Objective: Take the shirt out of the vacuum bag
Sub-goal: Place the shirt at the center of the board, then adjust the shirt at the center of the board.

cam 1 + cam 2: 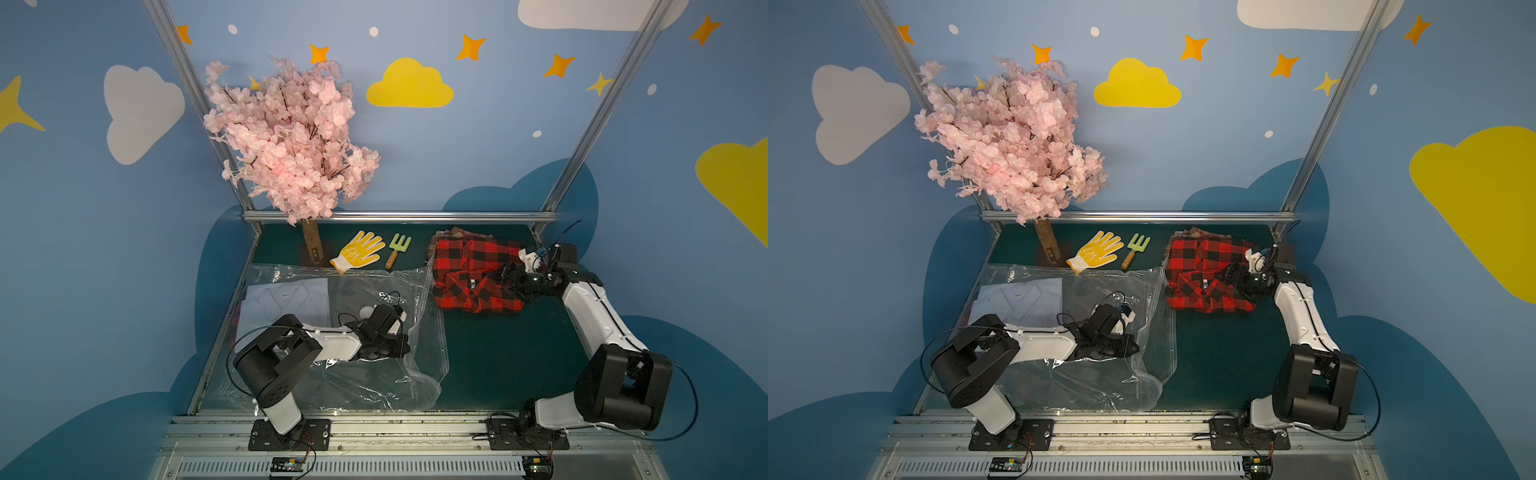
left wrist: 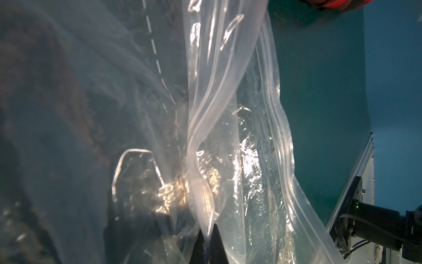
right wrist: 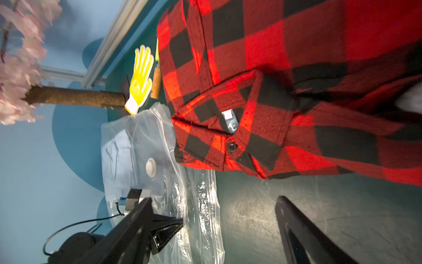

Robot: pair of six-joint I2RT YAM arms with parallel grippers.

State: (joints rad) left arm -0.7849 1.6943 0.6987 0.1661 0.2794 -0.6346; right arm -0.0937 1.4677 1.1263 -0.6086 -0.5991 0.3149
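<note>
Left claw [image 2: 206, 248] is clenched on a fold of the vacuum bag's [image 1: 374, 376] clear film, the plastic pinched between its fingertips in the left wrist view. In both top views this claw [image 1: 401, 347] [image 1: 1131, 347] sits at the right edge of the bag, near the round white valve disc [image 1: 368, 311].

The bag lies crumpled across the left half of the green counter [image 1: 498, 357]. Its zip-seal strip [image 2: 282, 137] runs along the edge that faces the counter's right half, and there the mouth gapes loosely. 1 pale shirt [image 1: 286, 297], folded flat, is inside the bag at its far left corner, well away from the mouth.

Right claw [image 1: 505, 279] is released, its jaws spread wide with nothing between them, as the right wrist view [image 3: 214, 198] shows. It is at the near right part of a red plaid shirt [image 1: 469, 270], which lies outside the bag at the far right of the counter, just beside the bag's mouth. The claw does not touch the cloth. A tan checked cloth [image 1: 451, 233] peeks out from under the red shirt's far edge.

Along the back stand a pink blossom tree [image 1: 291, 133], a yellow glove [image 1: 359, 250] and a small green rake [image 1: 397, 246].
</note>
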